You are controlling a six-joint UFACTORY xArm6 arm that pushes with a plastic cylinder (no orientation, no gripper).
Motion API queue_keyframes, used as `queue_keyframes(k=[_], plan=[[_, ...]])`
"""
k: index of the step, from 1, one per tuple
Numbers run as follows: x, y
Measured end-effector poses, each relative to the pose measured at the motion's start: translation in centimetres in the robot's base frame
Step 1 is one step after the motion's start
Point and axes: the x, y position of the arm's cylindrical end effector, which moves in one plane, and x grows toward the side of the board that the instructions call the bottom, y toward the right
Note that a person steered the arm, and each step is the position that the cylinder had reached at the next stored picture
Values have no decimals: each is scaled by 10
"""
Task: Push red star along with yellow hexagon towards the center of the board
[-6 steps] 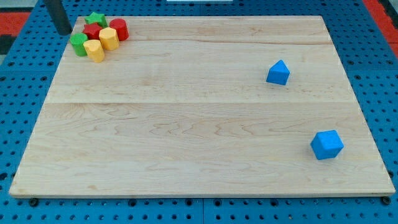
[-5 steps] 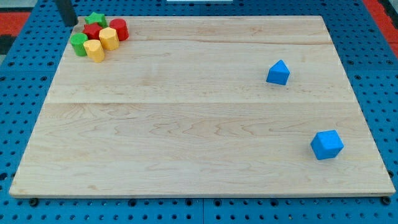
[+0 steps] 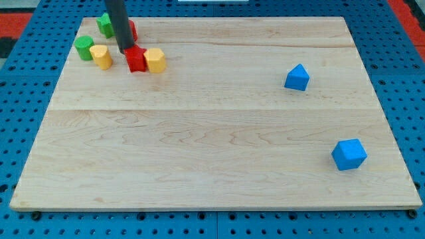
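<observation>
The red star (image 3: 137, 60) and the yellow hexagon (image 3: 155, 60) sit side by side near the board's top left, the hexagon on the star's right. My tip (image 3: 125, 50) is right at the star's upper left edge. The dark rod rises from there toward the view's top and hides part of a red cylinder (image 3: 132, 30).
A green star (image 3: 104, 25) sits at the top left corner. A green cylinder (image 3: 84, 48) and a yellow block (image 3: 101, 56) lie left of my tip. A blue triangular block (image 3: 297, 78) is at the right, a blue cube (image 3: 348, 154) at the lower right.
My tip came from off the board's top left corner into the cluster. The red star and yellow hexagon slid right and down, away from the other blocks. The green star shifted a little.
</observation>
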Motion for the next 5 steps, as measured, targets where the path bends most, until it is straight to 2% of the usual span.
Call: queue_keyframes(k=[2,4,5], plan=[[41,47],[47,74],[59,132]])
